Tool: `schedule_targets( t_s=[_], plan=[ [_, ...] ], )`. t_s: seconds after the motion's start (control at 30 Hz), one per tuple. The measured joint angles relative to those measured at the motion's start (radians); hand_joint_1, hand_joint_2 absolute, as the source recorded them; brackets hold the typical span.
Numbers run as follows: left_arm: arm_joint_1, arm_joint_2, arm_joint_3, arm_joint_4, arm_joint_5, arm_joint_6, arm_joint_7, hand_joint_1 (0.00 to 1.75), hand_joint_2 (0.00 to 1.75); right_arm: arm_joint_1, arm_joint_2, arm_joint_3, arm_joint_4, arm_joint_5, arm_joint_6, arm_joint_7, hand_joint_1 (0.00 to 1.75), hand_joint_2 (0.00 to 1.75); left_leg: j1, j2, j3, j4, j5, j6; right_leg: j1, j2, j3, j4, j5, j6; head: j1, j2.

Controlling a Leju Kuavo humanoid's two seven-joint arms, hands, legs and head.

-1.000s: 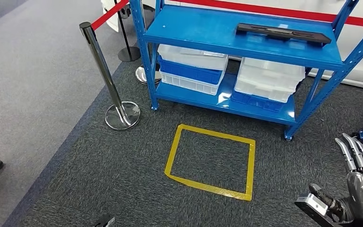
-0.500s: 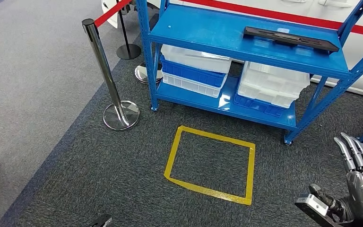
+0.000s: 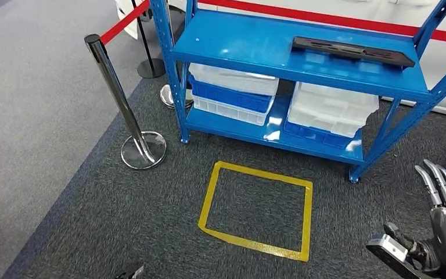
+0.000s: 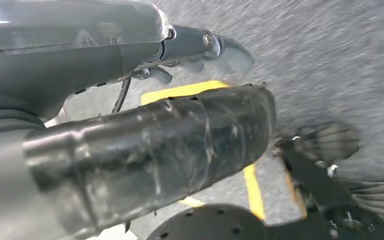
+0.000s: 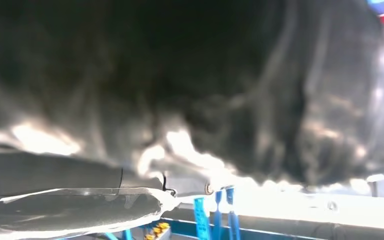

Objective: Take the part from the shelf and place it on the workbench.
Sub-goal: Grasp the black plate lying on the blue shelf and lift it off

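Dark carpet runs out in front of us to a blue shelf [image 3: 302, 58], with a yellow tape square [image 3: 256, 203] marked on the floor just before it and a chrome stanchion [image 3: 122, 99] off to its left. Over the last second the whole view has shifted a little: the shelf and the tape square sit slightly differently in frame, which we read as our own body walking and swaying, not the things moving. We judge we are in the approach, not yet reaching.

The part [image 3: 351, 50], a long flat black bar, lies on the top shelf toward its right end. Its long axis runs roughly along the shelf's length, slightly skewed.

Our right hand [image 3: 441, 232] hangs low, fingers [image 3: 438, 183] extended and apart, holding nothing. Our left hand [image 4: 200, 47] is too blurred; we cannot tell its state.
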Motion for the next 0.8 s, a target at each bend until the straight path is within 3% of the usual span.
schedule_targets(
  t_s=[0.07,0.1,0.13,0.17,0.23,0.27,0.3,0.37,0.4,0.47,0.5,0.57,0.6,0.63,0.67,0.77,0.8],
  plan=[
    [0.001,0.003,-0.001,0.0,-0.003,0.0,-0.001,0.0,0.0,-0.003,0.0,0.0,0.0,0.0,0.003,0.0,0.0,0.0,0.006,0.001,-0.078,0.075,-0.066,-0.011,-0.006,0.001,0.029,-0.002,-0.024,0.005,-0.001,0.0],
    [0.003,0.004,-0.001,0.0,-0.004,0.0,0.0,0.0,0.0,-0.005,0.0,0.0,0.001,0.0,0.004,-0.001,0.0,0.0,0.009,0.001,-0.099,0.074,-0.087,-0.016,-0.01,0.002,0.046,-0.001,-0.037,0.009,-0.001,0.0],
    [0.006,0.006,-0.001,0.0,-0.006,0.0,0.0,0.0,0.0,-0.006,0.001,0.0,0.001,0.0,0.005,-0.001,0.0,0.0,0.012,0.001,-0.108,0.046,-0.083,-0.021,-0.014,0.003,0.065,-0.001,-0.052,0.014,-0.001,0.0],
    [0.008,0.007,-0.001,0.0,-0.007,0.0,0.0,0.0,0.0,-0.008,0.001,0.0,0.001,0.0,0.006,-0.001,0.0,0.0,0.015,0.002,-0.106,-0.005,-0.046,-0.025,-0.018,0.003,0.085,0.0,-0.068,0.02,-0.001,0.0],
    [0.01,0.008,-0.002,0.001,-0.009,0.0,0.0,0.0,0.0,-0.013,0.002,0.0,0.003,0.0,0.009,-0.001,0.0,0.0,0.02,0.008,-0.1,-0.12,0.079,-0.029,-0.022,0.004,0.115,0.007,-0.103,0.036,-0.002,0.0],
    [0.009,0.008,-0.003,0.001,-0.009,0.0,-0.001,0.0,0.0,-0.017,0.002,0.001,0.004,0.001,0.011,-0.001,0.0,0.0,0.02,0.01,-0.097,-0.153,0.123,-0.024,-0.021,0.003,0.126,0.01,-0.121,0.045,-0.003,0.0],
    [0.009,0.008,-0.004,0.002,-0.009,0.0,-0.001,0.0,0.0,-0.021,0.002,0.001,0.004,0.001,0.012,-0.001,0.0,0.0,0.02,0.012,-0.095,-0.168,0.144,-0.016,-0.02,0.003,0.136,0.013,-0.133,0.055,-0.003,0.0],
    [0.006,0.008,-0.005,0.002,-0.009,0.0,-0.001,0.0,0.0,-0.032,0.001,0.001,0.004,0.002,0.014,-0.001,0.0,0.0,0.019,0.009,-0.08,-0.167,0.131,0.005,-0.02,0.003,0.145,0.028,-0.133,0.069,-0.003,0.0],
    [0.005,0.008,-0.006,0.002,-0.009,0.0,-0.001,0.0,0.0,-0.035,0.001,0.001,0.004,0.002,0.014,-0.001,0.0,0.0,0.019,0.008,-0.07,-0.17,0.128,0.014,-0.022,0.003,0.136,0.057,-0.12,0.073,-0.003,0.0],
    [0.003,0.009,-0.007,0.002,-0.009,-0.001,-0.001,0.0,0.0,-0.04,0.001,0.001,0.005,0.002,0.014,-0.001,0.0,0.0,0.019,0.005,-0.046,-0.177,0.118,0.027,-0.025,0.003,0.068,0.166,-0.11,0.077,-0.002,0.0],
    [0.002,0.009,-0.007,0.002,-0.009,-0.001,0.0,0.0,0.0,-0.04,0.001,0.001,0.006,0.001,0.014,-0.001,0.0,0.0,0.017,0.004,-0.035,-0.18,0.11,0.031,-0.025,0.003,0.022,0.23,-0.125,0.077,-0.001,0.0],
    [0.001,0.009,-0.007,0.002,-0.009,0.0,0.002,0.0,0.0,-0.04,0.002,0.001,0.01,-0.002,0.015,-0.001,0.0,0.0,0.012,0.0,-0.011,-0.184,0.089,0.035,-0.023,0.003,-0.061,0.31,-0.2,0.078,-0.001,0.0],
    [0.002,0.009,-0.007,0.002,-0.009,0.0,0.003,0.0,0.0,-0.041,0.003,0.001,0.012,-0.004,0.016,-0.001,0.0,0.0,0.01,-0.003,0.005,-0.185,0.077,0.037,-0.022,0.003,-0.087,0.313,-0.234,0.076,-0.001,0.0],
    [0.002,0.009,-0.007,0.002,-0.009,0.0,0.005,0.0,0.0,-0.041,0.003,0.002,0.014,-0.005,0.016,-0.001,0.0,0.0,0.007,-0.006,0.022,-0.185,0.064,0.038,-0.02,0.003,-0.102,0.293,-0.247,0.073,-0.001,0.0],
    [0.002,0.009,-0.007,0.002,-0.009,0.001,0.007,0.0,0.0,-0.041,0.004,0.002,0.015,-0.006,0.016,-0.001,0.0,0.0,0.003,-0.008,0.041,-0.185,0.051,0.038,-0.016,0.003,-0.108,0.251,-0.227,0.065,-0.001,0.0],
    [0.002,0.006,-0.007,0.004,-0.009,0.002,0.012,0.0,0.0,-0.043,0.004,0.002,0.02,-0.01,0.018,0.0,0.0,0.0,-0.005,-0.015,0.083,-0.186,0.015,0.033,0.003,0.01,-0.109,0.103,-0.024,0.027,-0.001,0.0],
    [0.001,0.005,-0.006,0.005,-0.009,0.002,0.014,0.0,0.0,-0.045,0.004,0.003,0.022,-0.013,0.019,0.0,0.0,0.0,-0.005,-0.018,0.087,-0.189,0.007,0.029,0.009,0.013,-0.109,0.081,0.024,0.02,-0.001,0.0]
  ],
)
